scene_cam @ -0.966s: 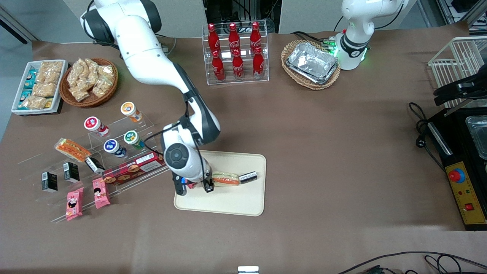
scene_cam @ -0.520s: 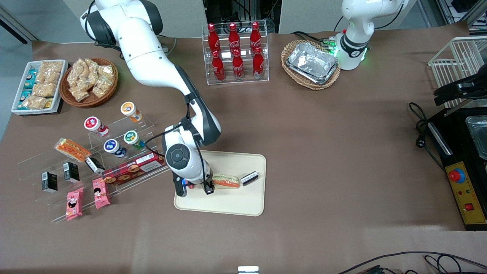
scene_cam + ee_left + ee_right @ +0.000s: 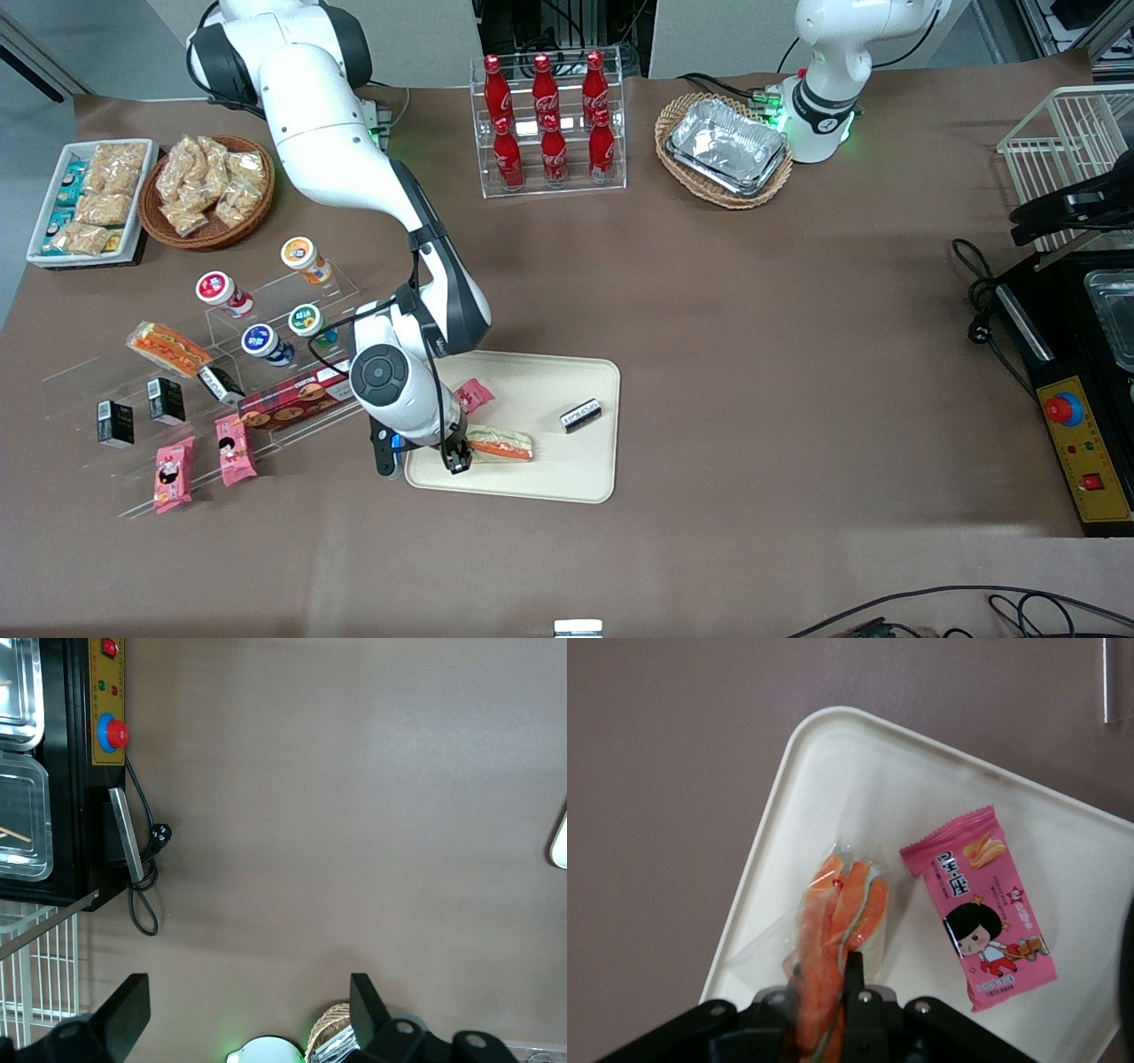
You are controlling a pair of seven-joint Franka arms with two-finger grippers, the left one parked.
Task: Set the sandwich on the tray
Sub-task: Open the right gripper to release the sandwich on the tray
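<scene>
The sandwich, clear-wrapped with pale bread, an orange stripe and green filling, lies lengthwise over the cream tray, close to the tray's edge nearest the front camera. My right gripper is shut on the sandwich's end toward the working arm's end of the table. In the right wrist view the sandwich runs out from between the fingers of the gripper, above a corner of the tray. I cannot tell whether the sandwich touches the tray.
A pink snack packet and a small black box lie on the tray. A clear display rack with a cookie box, cups and an orange sandwich stands beside the tray. A cola bottle rack and a foil-tray basket stand farther back.
My gripper has carried the sandwich toward the working arm's end of the tray and nearer the front camera. The pink packet, hidden under the gripper before, now shows.
</scene>
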